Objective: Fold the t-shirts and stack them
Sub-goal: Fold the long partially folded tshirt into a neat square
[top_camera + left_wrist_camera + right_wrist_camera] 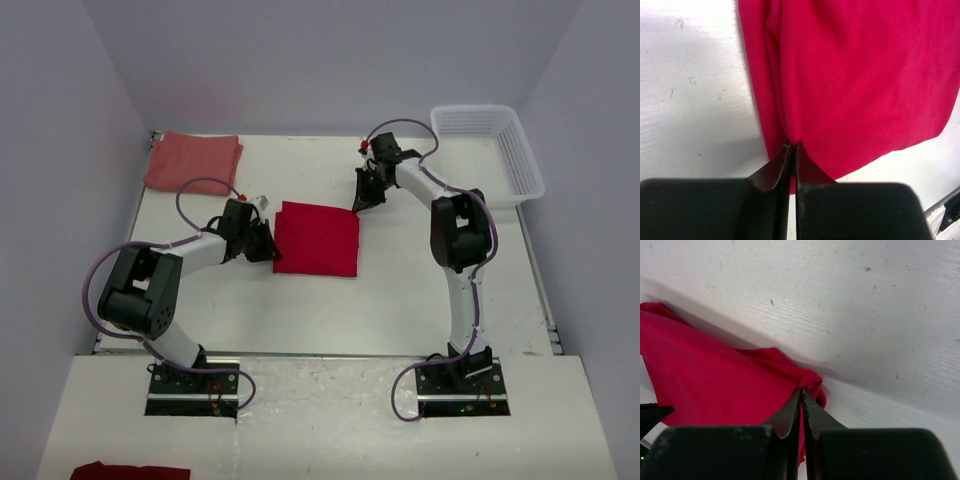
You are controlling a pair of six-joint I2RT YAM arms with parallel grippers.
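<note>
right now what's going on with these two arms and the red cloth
Both arms are working on the bright red t-shirt, which lies folded into a rough square in the middle of the table. The left claw is shut on the shirt's left edge, and the right claw is shut on its far right corner. The salmon t-shirt lies already folded at the far left corner. A white basket sits at the far right.
</note>
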